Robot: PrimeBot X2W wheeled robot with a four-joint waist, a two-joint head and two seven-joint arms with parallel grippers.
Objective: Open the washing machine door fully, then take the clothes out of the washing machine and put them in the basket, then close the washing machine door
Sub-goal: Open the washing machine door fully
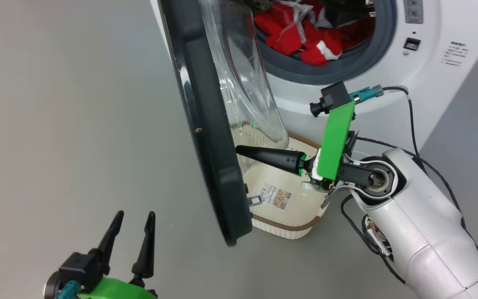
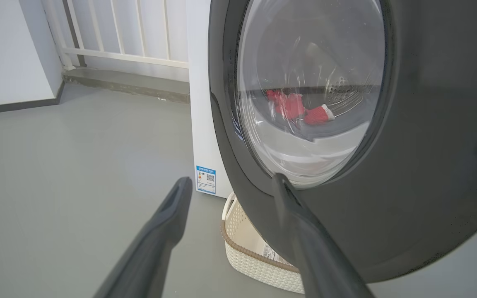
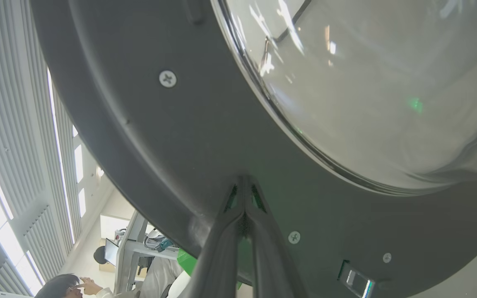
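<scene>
The task is in its first step. The washing machine door [image 1: 206,124] is off its latch and swung partway out: in the head view it stands almost edge-on, running from 12 o'clock down to about 6 o'clock, its clear glass bowl [image 1: 243,83] bulging toward the drum. It does not look fully open to me.

The right gripper [image 1: 243,151], reaching in from 4 o'clock, has its jaws together with nothing between them. In the right wrist view its closed tips [image 3: 243,182] meet the dark inner rim of the door [image 3: 160,136] just below the glass, which I read as a push to swing it wider. The left gripper [image 1: 135,218] hangs at 7 o'clock in the head view, jaws wide apart and empty, on the outer side of the door and apart from it.

The red clothes [image 1: 293,33] lie inside the washing machine [image 1: 442,25], heaped at the mouth of the drum at 12 to 1 o'clock. The basket [image 1: 282,226] sits on the floor under the door, just below centre, with nothing in it but its paper label [image 1: 275,196].

So, as I judge it, left to do are finishing the swing, carrying every garment to the basket, and shutting the door
</scene>
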